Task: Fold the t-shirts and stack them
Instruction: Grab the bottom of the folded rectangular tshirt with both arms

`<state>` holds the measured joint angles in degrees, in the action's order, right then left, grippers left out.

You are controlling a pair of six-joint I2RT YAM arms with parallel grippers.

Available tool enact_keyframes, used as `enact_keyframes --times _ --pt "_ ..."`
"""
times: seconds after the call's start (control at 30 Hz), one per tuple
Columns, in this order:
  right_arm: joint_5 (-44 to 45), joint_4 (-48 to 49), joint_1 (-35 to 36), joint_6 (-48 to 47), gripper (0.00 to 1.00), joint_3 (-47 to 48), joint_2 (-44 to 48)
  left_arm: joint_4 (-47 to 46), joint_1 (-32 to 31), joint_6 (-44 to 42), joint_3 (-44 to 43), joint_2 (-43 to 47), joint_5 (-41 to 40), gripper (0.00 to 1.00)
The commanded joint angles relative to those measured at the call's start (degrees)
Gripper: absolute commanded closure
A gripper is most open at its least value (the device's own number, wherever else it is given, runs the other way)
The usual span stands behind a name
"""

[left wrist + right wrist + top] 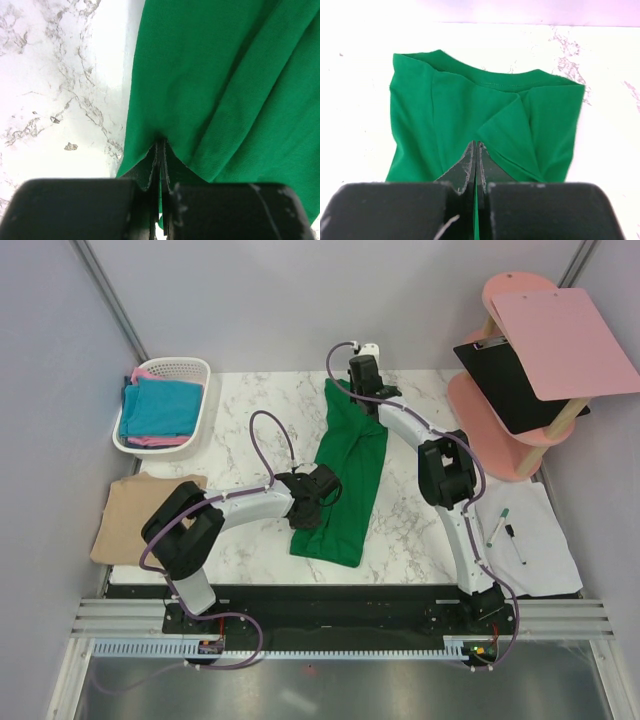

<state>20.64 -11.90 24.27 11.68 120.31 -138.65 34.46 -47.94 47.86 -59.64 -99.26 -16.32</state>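
Green t-shirt [343,480]: long narrow strip on the middle of the tabletop [420,525]. It runs from 12 o'clock down to about 7 o'clock, is folded lengthwise and is creased. What looks like the collar seam is at the 12 o'clock end.
Other shirts: tan t-shirt [140,515] lies flat at the 8 o'clock edge. Teal-blue t-shirt [160,408] sits on the pink t-shirt [152,440] in the basket [190,365] at 10 o'clock.
Risk, slip: each pinch catches only a thin ridge of cloth. If the arms pull apart or lift unevenly, the fabric likely slides out and the fold drops open.
Risk, twist: the strip is slack and wrinkled between the two holds. If one end is carried over the other at a different height, the layers may skew and the fold come out crooked.
Risk, drag: the left arm reaches in low from 8 o'clock, with its wrist over the shirt's edge. A sideways sweep could rake the cloth and undo the lengthwise fold.
Risk, edge: the hem end lies near the 6 o'clock rim. A pull that way could spill it off.
Left claw [160,150]: clenched, no gap showing. It is grasping the shirt's 9 o'clock side edge, toward the hem end.
Right claw [476,150]: clenched tight. It is grasping a tented fold just inside the 12 o'clock end.
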Motion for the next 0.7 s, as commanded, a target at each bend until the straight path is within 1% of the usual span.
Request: enact_keyframes --times 0.0,0.1,0.27,0.67 --pt "-0.3 -2.7 0.0 -1.8 1.0 4.7 -5.5 -1.1 0.5 -1.2 1.3 -3.5 -0.6 0.98" --pt "-1.1 -3.7 -0.3 -1.5 1.0 7.1 -7.4 -0.7 0.4 -1.3 1.2 -3.5 -0.9 0.98" --pt "-1.5 -3.8 -0.5 -2.2 1.0 8.4 -8.8 -0.3 0.4 -1.4 0.7 -4.2 -1.1 0.98" --pt "5.7 -3.9 -4.6 -0.4 1.0 7.6 -9.8 0.1 0.4 -1.5 0.4 -5.6 -1.2 0.98"
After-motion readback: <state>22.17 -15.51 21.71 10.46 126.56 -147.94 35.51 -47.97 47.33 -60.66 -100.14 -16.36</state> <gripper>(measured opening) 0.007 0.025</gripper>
